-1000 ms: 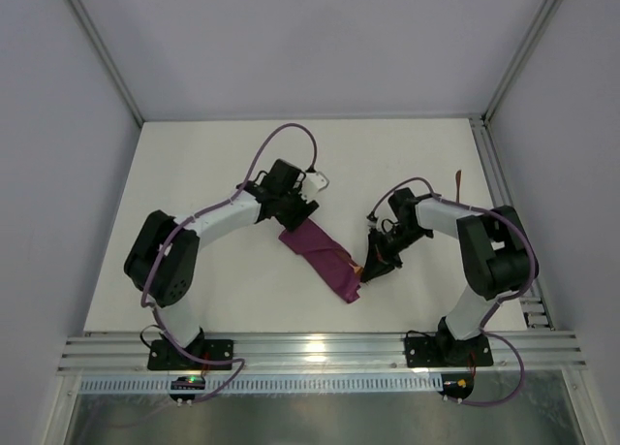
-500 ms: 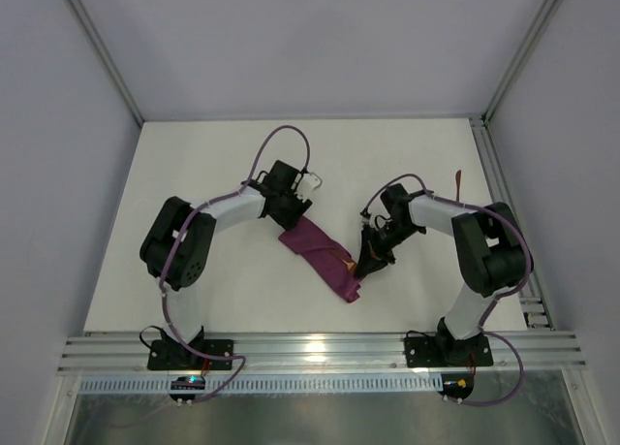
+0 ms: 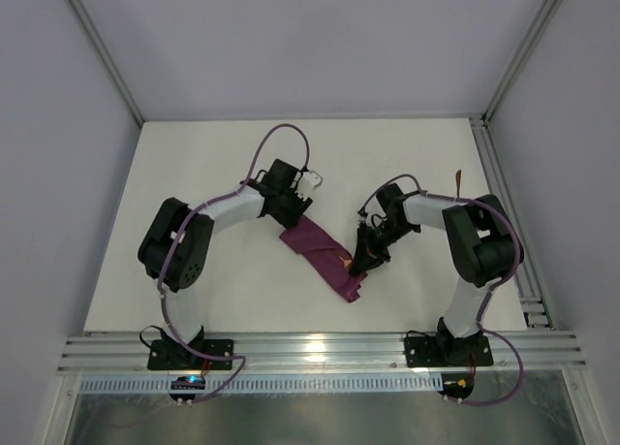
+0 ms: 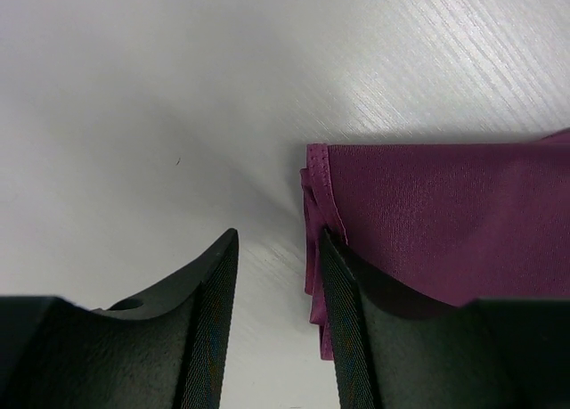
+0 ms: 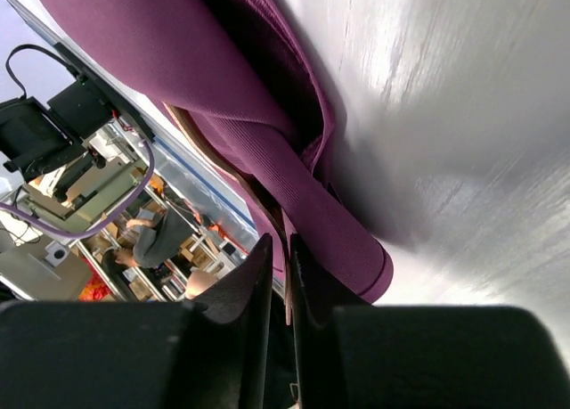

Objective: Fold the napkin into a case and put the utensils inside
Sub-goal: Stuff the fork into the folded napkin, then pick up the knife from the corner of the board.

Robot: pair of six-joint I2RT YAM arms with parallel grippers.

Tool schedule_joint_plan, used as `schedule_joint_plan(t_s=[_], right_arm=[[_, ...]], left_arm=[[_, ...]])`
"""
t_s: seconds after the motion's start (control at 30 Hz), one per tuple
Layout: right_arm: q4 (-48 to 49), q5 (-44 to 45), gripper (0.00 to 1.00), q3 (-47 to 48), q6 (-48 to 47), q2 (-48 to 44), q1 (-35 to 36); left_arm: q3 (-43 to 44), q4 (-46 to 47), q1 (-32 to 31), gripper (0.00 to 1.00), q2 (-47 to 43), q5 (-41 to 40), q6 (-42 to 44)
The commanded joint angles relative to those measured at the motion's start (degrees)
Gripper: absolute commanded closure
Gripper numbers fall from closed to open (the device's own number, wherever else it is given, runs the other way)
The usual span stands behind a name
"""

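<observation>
Nearest, find the plum case (image 3: 325, 259) lying diagonally on the table (image 3: 194, 174). Beside its right edge, note the right gripper (image 3: 360, 266), fingers almost together; cannot tell whether anything is pinched. Farther back, see the left gripper (image 3: 294, 215) partly open astride the case's far end, clamping nothing.

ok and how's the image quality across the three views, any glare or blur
Top external: sharp, with a bright glare spot on the rail. Left wrist: the napkin weave is crisp, the left fingers soft and dark. Right wrist: glare streaks on the table, right fingers blurred.
</observation>
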Motion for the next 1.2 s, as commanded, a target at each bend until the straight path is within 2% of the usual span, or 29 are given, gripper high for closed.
schedule_joint_plan(t_s=[0.0,0.23,0.27,0.4,0.43,0.47,0.57,0.63,0.67,0.8,0.87,0.9,0.93,1.07,1.1,1.17], right_arm=[[1.5,0.3,0.82,2.0,1.3,0.5,0.6],[-2.3,6.9,0.65,4.7,-0.5,-1.4,0.6],[-2.5,8.2,0.58,4.8,-0.5,-1.7,0.5],[-4.0,13.1,0.50,5.8,-0.5,-4.4,0.6],[-4.4,14.1,0.47,6.1,-0.5,-5.1,0.6],[-4.7,15.7,0.38,6.7,-0.4,-6.2,0.6],[-6.4,18.0,0.36,7.9,-0.7,-7.7,0.6],[-7.8,20.4,0.19,9.3,-1.1,-9.2,0.6],[-8.2,21.4,0.02,10.5,-1.3,-9.7,0.6],[-10.9,28.0,0.01,14.3,-2.9,-13.0,0.5],[-13.4,35.9,0.01,18.8,-4.1,-14.6,0.5],[-15.0,40.3,0.01,20.6,-4.7,-16.2,0.6],[-15.6,50.9,0.01,22.3,-5.1,-16.9,0.3],[-15.6,69.8,0.01,27.3,-2.5,-17.9,-4.2],[-13.1,71.0,0.01,27.2,-2.8,-17.2,-8.5],[-9.9,67.3,0.01,26.4,-2.9,-15.6,-13.7]], left_arm=[[-0.1,1.8,0.0,0.57,-3.6,1.6,-0.2],[-0.3,1.3,0.0,0.56,-4.8,1.5,0.3],[-0.2,1.2,0.0,0.56,-5.0,1.5,0.5],[-0.1,0.8,0.0,0.55,-5.6,1.4,0.8],[0.0,0.7,0.0,0.55,-5.7,1.4,1.1],[0.2,0.6,0.0,0.55,-5.8,1.4,1.0],[0.3,0.3,0.0,0.55,-6.0,1.6,1.0],[0.5,0.1,0.0,0.55,-6.1,1.6,1.0],[0.6,0.0,0.0,0.55,-6.1,1.6,1.1],[1.0,-0.5,0.0,0.53,-6.4,1.8,1.2],[1.0,-0.8,0.0,0.52,-6.7,1.9,1.3],[1.0,-0.9,0.0,0.52,-7.1,1.9,1.3],[1.0,-1.0,0.0,0.51,-7.4,2.0,1.3],[1.2,-1.8,0.0,0.48,-8.7,2.3,1.5],[1.6,-2.1,0.0,0.48,-9.4,2.5,1.4],[1.9,-2.7,0.0,0.47,-10.1,2.7,1.3]])
